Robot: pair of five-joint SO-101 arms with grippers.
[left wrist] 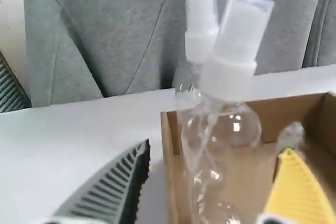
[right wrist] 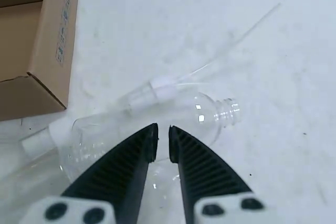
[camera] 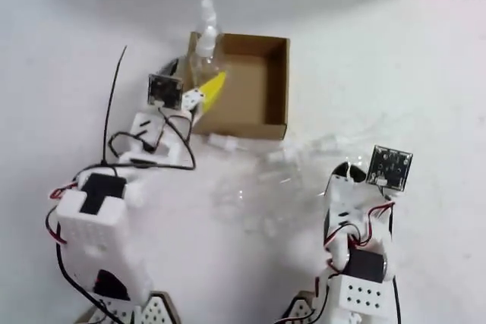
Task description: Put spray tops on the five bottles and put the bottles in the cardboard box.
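Two clear bottles with white spray tops stand upright at the far left corner of the cardboard box [camera: 275, 85]. The nearer bottle [left wrist: 220, 124] is between the grey and yellow fingers of my left gripper [left wrist: 215, 150], which is open and not touching it. The other bottle [left wrist: 199, 30] stands just behind. My right gripper [right wrist: 163, 137] hovers with its black fingers almost closed and nothing between them, over an uncapped bottle [right wrist: 207, 111] that lies on the table. A loose spray top [right wrist: 160, 88] with a long tube lies beside that bottle.
More clear bottles and spray tops [camera: 258, 180] lie scattered on the white table [camera: 425, 73] between the box's front wall and the two arms. A corner of the box [right wrist: 50, 51] is close to my right gripper. Grey chairs stand behind the table.
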